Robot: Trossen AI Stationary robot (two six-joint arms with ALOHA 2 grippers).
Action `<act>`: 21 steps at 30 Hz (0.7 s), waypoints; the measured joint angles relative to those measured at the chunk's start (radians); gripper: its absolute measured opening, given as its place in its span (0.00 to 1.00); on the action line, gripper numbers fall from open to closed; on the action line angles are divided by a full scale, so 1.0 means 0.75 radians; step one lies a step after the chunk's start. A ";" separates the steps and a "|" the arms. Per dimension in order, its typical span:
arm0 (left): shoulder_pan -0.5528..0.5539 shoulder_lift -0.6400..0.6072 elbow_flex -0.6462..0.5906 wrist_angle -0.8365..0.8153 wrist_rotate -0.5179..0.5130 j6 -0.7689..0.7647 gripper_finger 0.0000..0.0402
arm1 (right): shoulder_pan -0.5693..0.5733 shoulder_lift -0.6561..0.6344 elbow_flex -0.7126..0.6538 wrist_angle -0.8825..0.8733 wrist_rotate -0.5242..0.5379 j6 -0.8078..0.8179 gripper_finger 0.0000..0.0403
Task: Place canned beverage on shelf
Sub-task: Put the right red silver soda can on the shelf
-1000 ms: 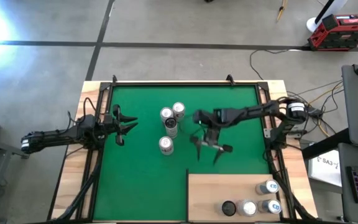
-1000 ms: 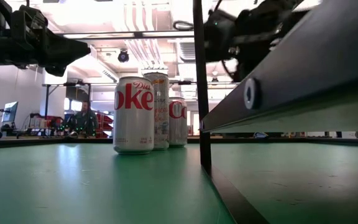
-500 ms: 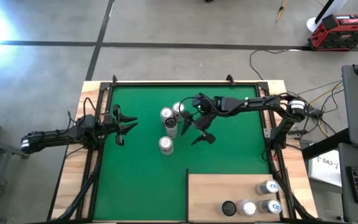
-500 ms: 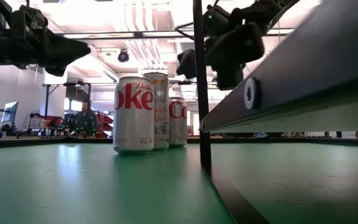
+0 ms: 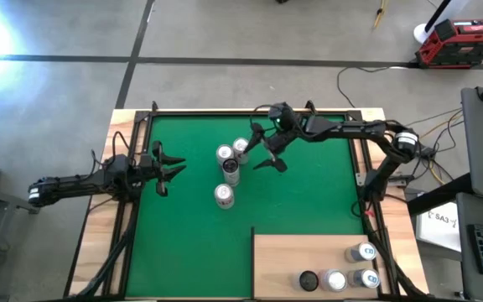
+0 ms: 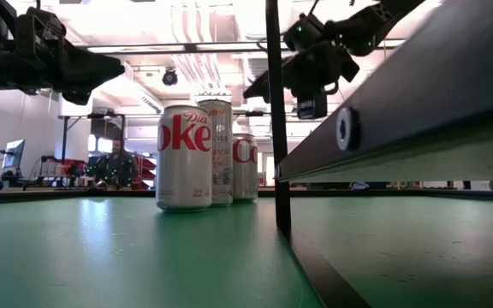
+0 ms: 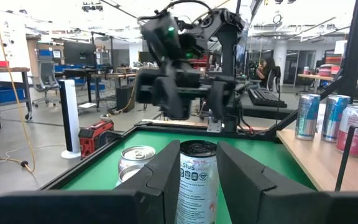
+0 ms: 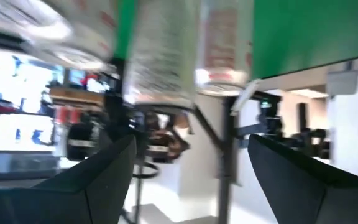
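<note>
Cans [image 5: 229, 172] – Diet Coke label legible, low view only

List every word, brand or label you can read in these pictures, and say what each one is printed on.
"Diet" over "oke": front silver can, low view.
"Co": rear silver can, partly hidden.
"SIUS": dark-topped can, left wrist view; letters cut off.
Middle can: print too small to read.
Cans on the shelf: too small to read.
</note>
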 joint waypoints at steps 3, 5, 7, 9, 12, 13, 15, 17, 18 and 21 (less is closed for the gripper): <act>0.000 0.000 0.000 0.000 0.000 0.000 0.22 | -0.066 0.017 0.000 -0.004 -0.009 -0.007 0.75; 0.000 0.000 0.000 0.000 0.000 0.000 0.22 | -0.105 0.029 0.000 -0.002 -0.049 -0.055 0.75; 0.000 0.000 0.000 0.000 0.000 0.000 0.22 | -0.142 0.043 0.000 0.000 -0.119 -0.110 0.75; 0.000 0.000 0.000 0.000 0.000 0.000 0.22 | -0.177 0.065 0.000 0.000 -0.253 -0.154 0.75; 0.000 0.000 0.000 0.000 0.000 0.000 0.22 | -0.216 0.100 0.000 -0.077 -0.668 -0.274 0.75; 0.000 0.000 0.000 0.000 0.000 0.000 0.22 | -0.220 0.109 -0.001 -0.132 -0.822 -0.348 0.75; 0.000 0.000 0.000 0.000 0.000 0.000 0.22 | -0.212 0.124 -0.001 -0.263 -1.006 -0.538 0.75; 0.000 0.000 0.000 0.000 0.000 0.000 0.22 | -0.207 0.122 -0.002 -0.445 -1.009 -0.740 0.75; 0.000 0.000 0.000 0.000 0.000 0.000 0.22 | -0.210 0.117 -0.005 -0.520 -1.008 -0.834 0.75; 0.000 0.000 0.000 0.000 0.000 0.000 0.22 | -0.221 0.098 -0.004 -0.756 -1.014 -1.069 0.75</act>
